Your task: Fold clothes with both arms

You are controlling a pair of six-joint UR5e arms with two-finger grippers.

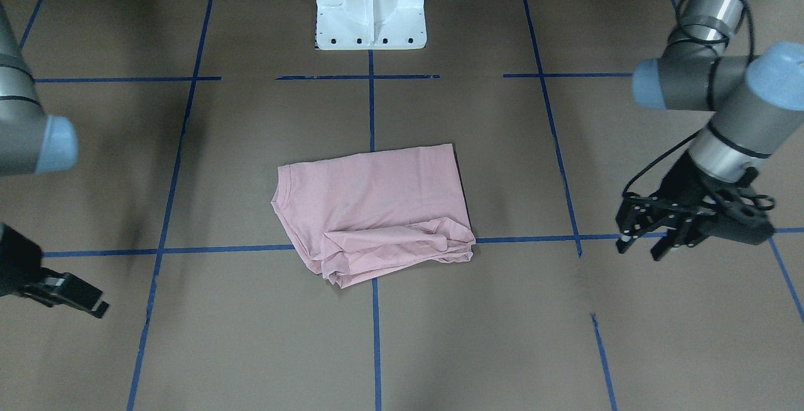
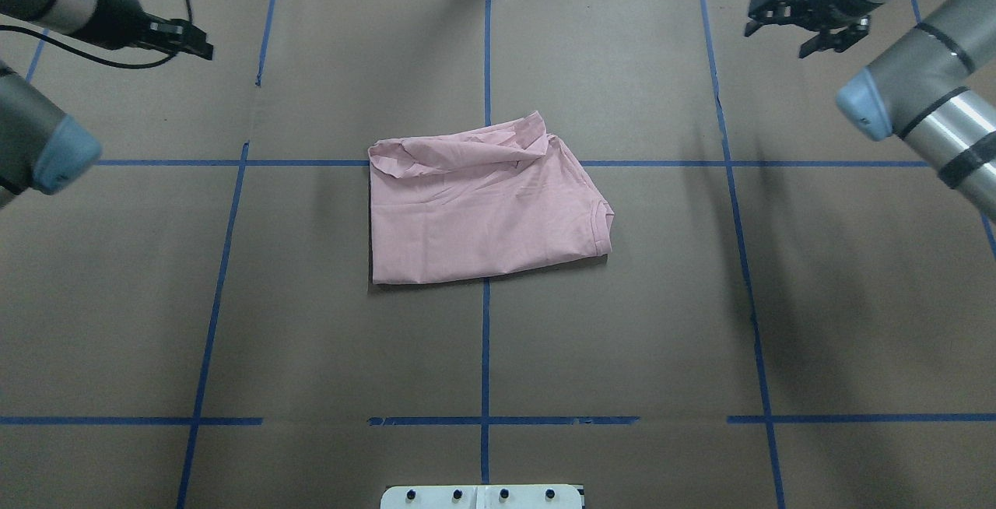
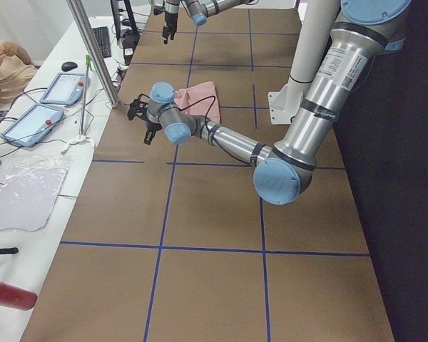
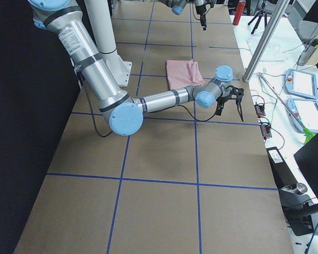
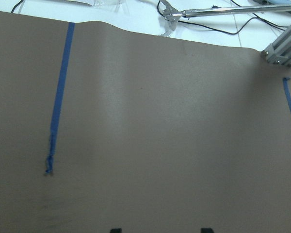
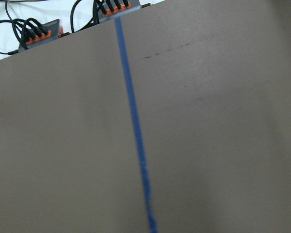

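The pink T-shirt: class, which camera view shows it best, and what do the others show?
The overhead exterior view: the T-shirt lies whole, centred and large. The front-facing view shows it whole too; both side views show it small and far; the wrist views show only table.

Tee (image 2: 482,217): pale pink, folded to rough rectangle, flat, table (image 2: 622,322) ctr; far edge bunched. L gripper (image 1: 639,249), R gripper (image 2: 778,36): above far corners, jaws apart.

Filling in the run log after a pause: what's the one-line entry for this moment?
T-shirt: folded on table, far edge bunched | left gripper: open, clear | right gripper: open, clear | contact: none
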